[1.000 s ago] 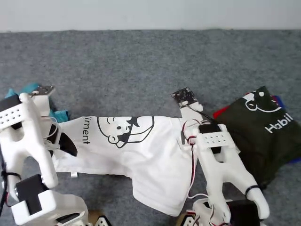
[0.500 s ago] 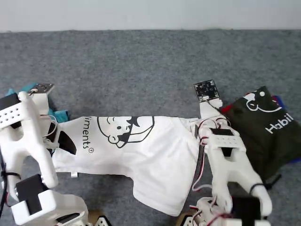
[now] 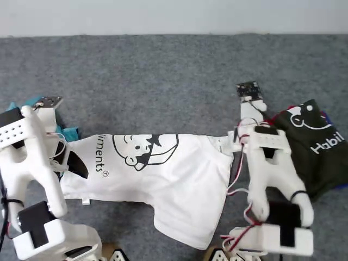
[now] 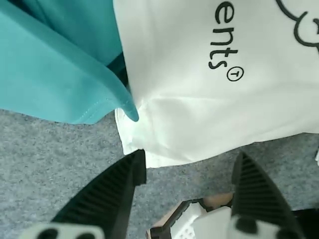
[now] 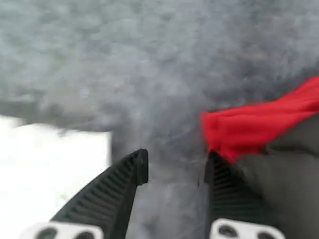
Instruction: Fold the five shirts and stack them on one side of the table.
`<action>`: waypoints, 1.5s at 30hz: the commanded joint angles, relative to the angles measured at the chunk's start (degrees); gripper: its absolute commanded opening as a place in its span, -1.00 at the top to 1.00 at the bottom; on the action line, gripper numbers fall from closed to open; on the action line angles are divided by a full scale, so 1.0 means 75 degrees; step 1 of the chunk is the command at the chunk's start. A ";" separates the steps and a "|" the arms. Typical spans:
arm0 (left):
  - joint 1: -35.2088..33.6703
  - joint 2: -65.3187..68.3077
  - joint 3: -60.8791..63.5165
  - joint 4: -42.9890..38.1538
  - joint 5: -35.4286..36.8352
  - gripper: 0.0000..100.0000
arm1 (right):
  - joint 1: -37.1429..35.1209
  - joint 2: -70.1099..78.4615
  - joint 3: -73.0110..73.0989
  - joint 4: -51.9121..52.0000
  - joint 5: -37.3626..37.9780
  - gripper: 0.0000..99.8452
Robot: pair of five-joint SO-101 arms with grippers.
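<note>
- High view: Found the white shirt (image 3: 157, 174) lying print-up across the near middle of the grey table (image 3: 163, 70), one flap trailing toward the near edge. Judged it only partly folded. Noted the black shirt (image 3: 307, 147) heaped at the right side, against the right arm (image 3: 272, 174). Noted the teal shirt (image 3: 35, 102) bunched at the left, behind the left arm (image 3: 32, 157). Judged no finished stack on either side yet.
- Left wrist view: Found the left gripper (image 4: 190, 163) released and empty, jaws spread wide, poised over the hem corner of the white shirt. Noted the teal shirt's tip lapping onto that white corner. Judged the gripper so placed to straddle the corner and pinch it for a fold.
- Right wrist view: Found the right gripper (image 5: 175, 162) likewise unclenched, grasping nothing. Placed it above bare table, between the white shirt's edge and a red cloth (image 5: 249, 124), likely another shirt, tucked beside the dark one. Cannot tell whether parked clear or lining up on the white edge.
</note>
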 commanded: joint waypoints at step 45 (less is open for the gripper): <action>0.0094 -0.0258 0.0721 0.0188 0.0832 0.45 | 0.0674 0.0862 -0.1606 0.0815 0.0926 0.98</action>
